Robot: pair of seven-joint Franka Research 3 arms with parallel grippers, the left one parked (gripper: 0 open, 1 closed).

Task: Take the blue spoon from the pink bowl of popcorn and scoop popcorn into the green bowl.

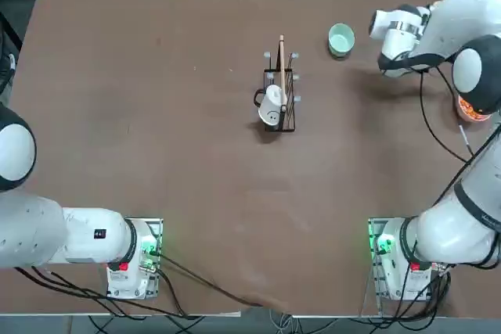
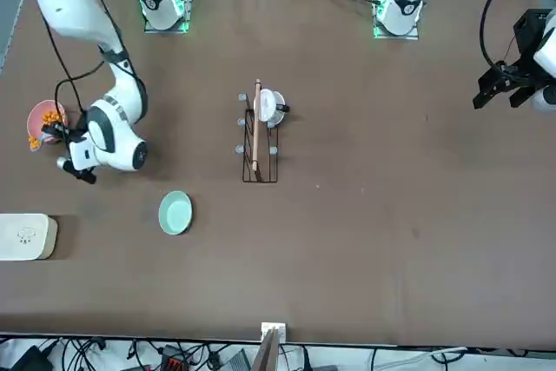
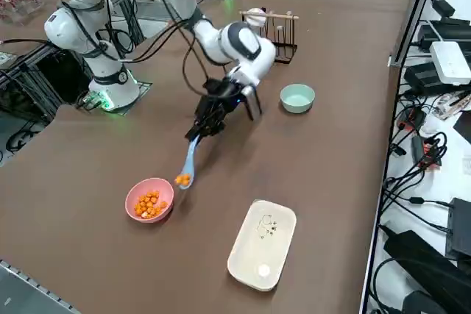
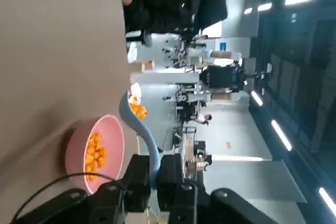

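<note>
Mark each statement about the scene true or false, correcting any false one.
1. The right end effector is shut on the blue spoon. True.
2. The blue spoon carries no popcorn. False: popcorn pieces sit in it.
3. The pink bowl holds popcorn. True.
4. The green bowl is full of popcorn. False: no popcorn shows in it.
5. The white mug stands inside the pink bowl. False: it is at the rack.

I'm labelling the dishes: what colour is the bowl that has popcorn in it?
Pink, inside and out; it shows best in the right side view.
</note>
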